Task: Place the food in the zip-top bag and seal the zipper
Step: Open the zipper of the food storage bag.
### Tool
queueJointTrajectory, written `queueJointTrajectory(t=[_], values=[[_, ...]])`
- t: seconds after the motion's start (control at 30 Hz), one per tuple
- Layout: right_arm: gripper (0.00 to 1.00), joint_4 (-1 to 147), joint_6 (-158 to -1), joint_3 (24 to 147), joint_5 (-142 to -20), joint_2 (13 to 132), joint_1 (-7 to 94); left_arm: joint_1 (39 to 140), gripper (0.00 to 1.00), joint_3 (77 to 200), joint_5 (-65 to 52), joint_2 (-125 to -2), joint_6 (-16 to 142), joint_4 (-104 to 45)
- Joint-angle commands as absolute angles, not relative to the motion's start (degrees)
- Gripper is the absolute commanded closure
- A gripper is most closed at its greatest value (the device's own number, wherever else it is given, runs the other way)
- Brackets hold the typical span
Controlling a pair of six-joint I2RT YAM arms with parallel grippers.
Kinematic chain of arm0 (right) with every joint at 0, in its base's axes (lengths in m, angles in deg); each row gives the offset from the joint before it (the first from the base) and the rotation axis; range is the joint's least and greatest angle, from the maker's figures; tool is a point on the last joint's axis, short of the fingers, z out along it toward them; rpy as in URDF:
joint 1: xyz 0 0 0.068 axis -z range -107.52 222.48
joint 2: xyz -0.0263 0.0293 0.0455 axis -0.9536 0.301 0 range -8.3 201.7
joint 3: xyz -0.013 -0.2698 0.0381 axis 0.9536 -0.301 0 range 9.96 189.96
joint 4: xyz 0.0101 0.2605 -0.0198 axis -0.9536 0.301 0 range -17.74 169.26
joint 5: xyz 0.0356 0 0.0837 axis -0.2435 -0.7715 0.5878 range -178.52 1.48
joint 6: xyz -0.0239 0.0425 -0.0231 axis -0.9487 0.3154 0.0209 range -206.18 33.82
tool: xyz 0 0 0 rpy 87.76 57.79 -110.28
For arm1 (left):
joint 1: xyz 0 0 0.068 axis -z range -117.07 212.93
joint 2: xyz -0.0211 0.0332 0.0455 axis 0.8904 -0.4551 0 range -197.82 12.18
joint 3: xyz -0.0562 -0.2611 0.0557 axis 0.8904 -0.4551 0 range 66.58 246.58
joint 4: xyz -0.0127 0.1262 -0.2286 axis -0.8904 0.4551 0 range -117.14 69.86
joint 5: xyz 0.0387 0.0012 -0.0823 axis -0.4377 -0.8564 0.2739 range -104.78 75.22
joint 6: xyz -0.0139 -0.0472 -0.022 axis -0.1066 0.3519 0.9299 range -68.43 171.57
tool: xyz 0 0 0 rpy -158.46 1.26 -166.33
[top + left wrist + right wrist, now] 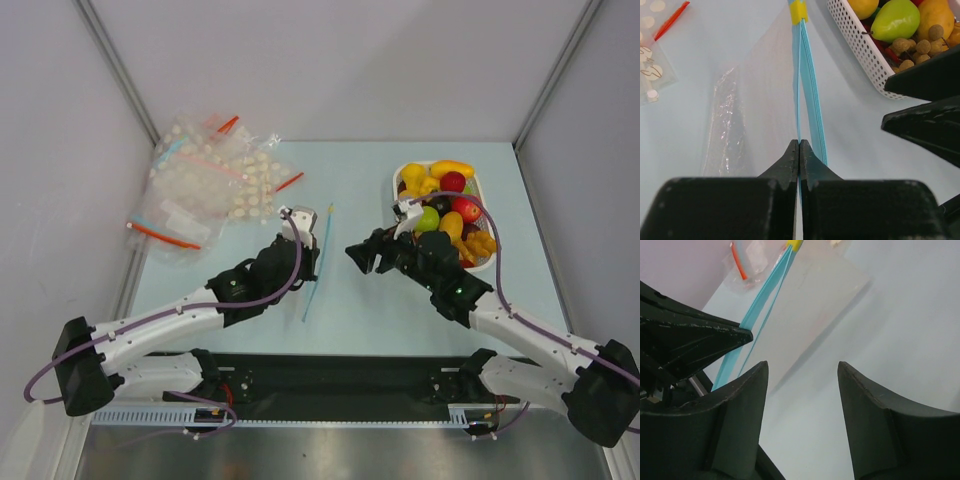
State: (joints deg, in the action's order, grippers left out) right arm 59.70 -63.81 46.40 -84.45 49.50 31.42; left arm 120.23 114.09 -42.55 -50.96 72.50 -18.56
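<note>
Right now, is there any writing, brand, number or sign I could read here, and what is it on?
No text can be read anywhere.
Heap of bags: pale round prints, too small to tell if any hold letters.
Zip-top bag and white tray: no lettering shows.

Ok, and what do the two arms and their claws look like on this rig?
The left arm and right arm have white links with black joint housings, and a purple cable runs along each. The left claw and right claw are matte black, each with two wedge-shaped fingers tapering to narrow tips.
</note>
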Motion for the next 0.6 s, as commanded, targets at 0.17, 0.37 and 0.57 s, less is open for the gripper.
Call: queueJointTrajectory(t=[0.17,0.37,0.57], values=[[0.39,53.46,-66.23,48.72,-82.55,54.53,28.28,120.32,1.00,114.57,-40.45,-52.25,71.96,-21.34],[0.40,53.36,-67.90,49.59,-85.61,55.86,24.41,120.32,1.00,114.66,-38.43,-53.65,72.93,-22.04],[0.42,54.33,-67.29,51.09,-87.56,59.37,24.06,120.32,1.00,114.57,-35.79,-54.09,72.93,-23.09]])
